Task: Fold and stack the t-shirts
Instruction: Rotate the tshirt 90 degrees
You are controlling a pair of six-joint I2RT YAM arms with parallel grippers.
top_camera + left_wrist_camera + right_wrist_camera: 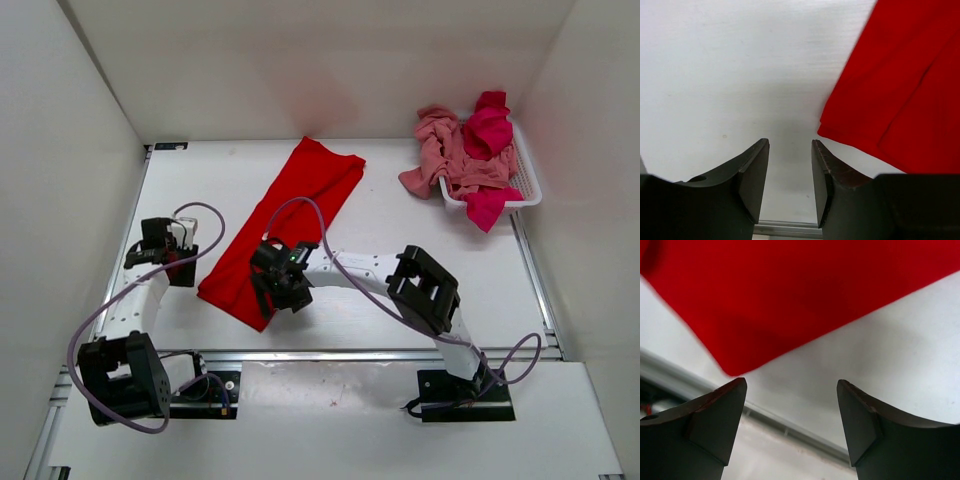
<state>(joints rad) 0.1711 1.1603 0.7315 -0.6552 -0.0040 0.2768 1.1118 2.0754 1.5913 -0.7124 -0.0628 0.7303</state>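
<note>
Both grippers are empty. On the right gripper [792, 385] the jaws are wide apart, and it hangs over the near end of the red shirt [290, 215]. On the left gripper [790, 145] the jaws are partly open with a clear gap. It sits over bare table [400, 225], just beside the left side of the red shirt.

The red shirt lies flat on the table as a long strip. It runs slantwise from the far middle toward the near edge. It looks folded the long way but not yet the short way. I think the next job is to lift its near end and lay it over the far end.

The pink shirt [445, 150] and the dark pink shirt [487, 125] are bunched up in the white basket [528, 188] at the far right, well apart from both grippers.

Some things could go wrong. The shirt's near corner is close to the metal rail [790, 430] at the table edge, so a low grab could bump it. The cloth is in layers, so the jaws might catch only the top one and the fold would fall open. With one gripper lifting, the strip could twist.
</note>
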